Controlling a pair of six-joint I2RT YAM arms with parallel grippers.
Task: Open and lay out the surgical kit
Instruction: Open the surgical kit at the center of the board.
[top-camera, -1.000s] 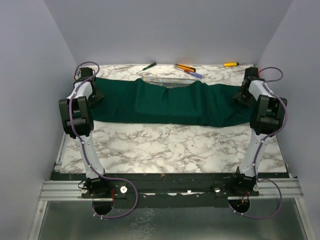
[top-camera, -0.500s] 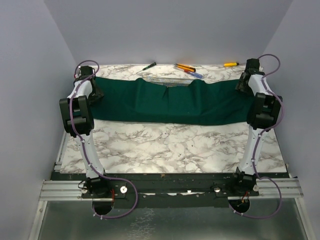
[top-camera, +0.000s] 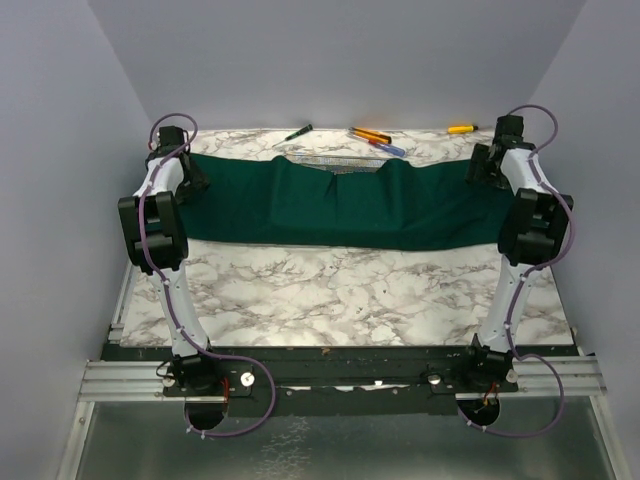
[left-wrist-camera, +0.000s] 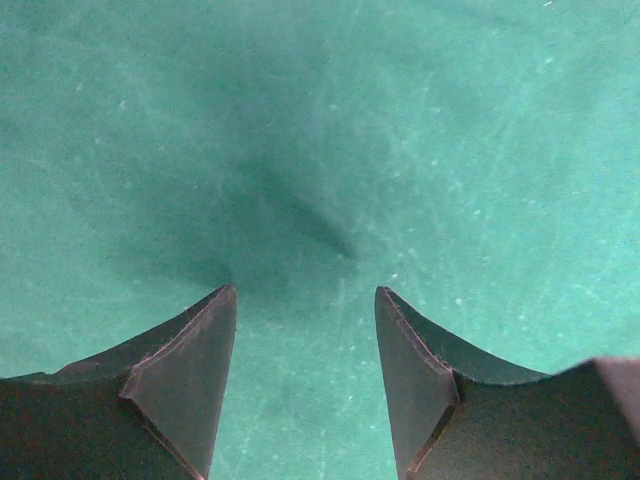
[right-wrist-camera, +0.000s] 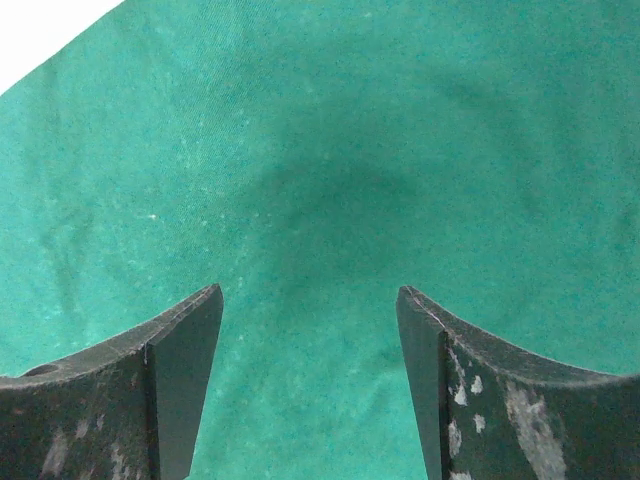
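Note:
The surgical kit's dark green cloth (top-camera: 340, 205) lies spread in a long band across the far half of the table. A strip of its silver mesh tray (top-camera: 335, 161) peeks out along the back edge. Everything else in the kit is hidden under the cloth. My left gripper (top-camera: 188, 178) hangs over the cloth's left end. It is open, with only flat cloth (left-wrist-camera: 320, 120) between its fingers (left-wrist-camera: 190, 380). My right gripper (top-camera: 486, 168) is over the right end, also open wide above bare cloth (right-wrist-camera: 330, 150) and holding nothing.
Behind the cloth, along the back wall, lie a green-handled screwdriver (top-camera: 297, 132), orange and blue pens (top-camera: 375, 138) and a yellow-handled tool (top-camera: 462, 128). Marble tabletop (top-camera: 330, 290) shows in front of the cloth. Purple walls close in on both sides.
The right gripper has opened wider, and its arm has drawn back toward the far right corner. The cloth's right end now lies flatter. The left arm has moved only slightly.

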